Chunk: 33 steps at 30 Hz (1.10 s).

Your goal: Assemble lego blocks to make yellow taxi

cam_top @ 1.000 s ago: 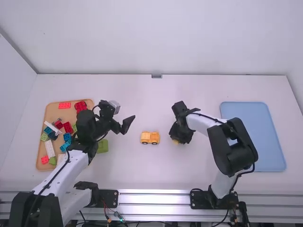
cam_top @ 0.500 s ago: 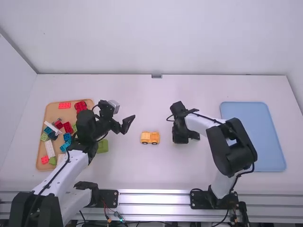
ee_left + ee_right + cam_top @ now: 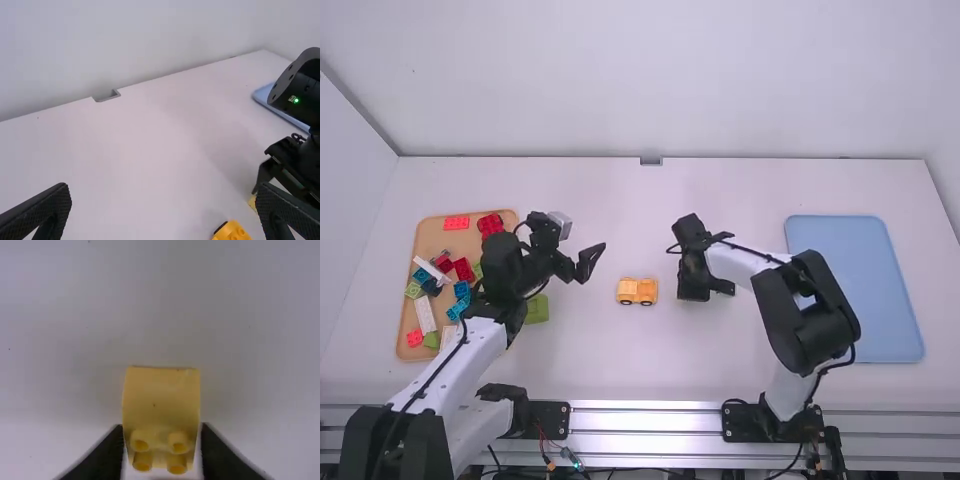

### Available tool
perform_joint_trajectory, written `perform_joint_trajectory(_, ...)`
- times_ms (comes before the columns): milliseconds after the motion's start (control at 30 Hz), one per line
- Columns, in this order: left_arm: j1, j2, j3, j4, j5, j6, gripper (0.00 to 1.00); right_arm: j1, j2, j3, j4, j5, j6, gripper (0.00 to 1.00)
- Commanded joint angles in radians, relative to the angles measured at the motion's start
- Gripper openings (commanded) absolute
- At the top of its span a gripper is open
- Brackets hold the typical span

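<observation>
"Can you read any words, numbers or signs anywhere?"
"None. There's a small pale mark (image 3: pixel 291 99) on the right arm's black joint (image 3: pixel 300 82), but it's too tiny to make out."

Orange-yellow wheeled block (image 3: pixel 637 290): studded, upright on dark wheels. Pale-yellow block (image 3: pixel 161 400): four studs visible, between fingers (image 3: pixel 107 455), near wheeled block's right side.

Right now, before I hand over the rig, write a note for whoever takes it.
Left claw: open and empty, above the table.
Right claw: opening around the yellow block, studs showing.
Wheeled taxi base: mid-table, between the claws.
Done: base on its wheels; block set down on the table.
Left: block and base are apart; joining them is probably next.
</observation>
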Motion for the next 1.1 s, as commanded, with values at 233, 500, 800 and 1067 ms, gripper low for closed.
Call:
perform_joint_trajectory(233,0.004,-0.013,-0.002,0.000,0.011,-0.001,0.99,-0.027,-0.007,0.029,-0.090,0.011,-0.093,0.98)
perform_joint_trajectory(500,0.004,-0.013,-0.002,0.000,0.011,0.000,0.99,-0.090,-0.126,0.321,-0.464,0.016,-0.610,0.99)
perform_joint_trajectory(800,0.004,-0.013,-0.002,0.000,0.011,0.000,0.99,-0.152,-0.173,0.562,-0.645,0.032,-1.900,0.99)
perform_joint_trajectory(1067,0.004,-0.013,-0.002,0.003,-0.003,0.000,0.99,-0.204,-0.173,0.566,-0.615,0.162,-2.613,0.98)
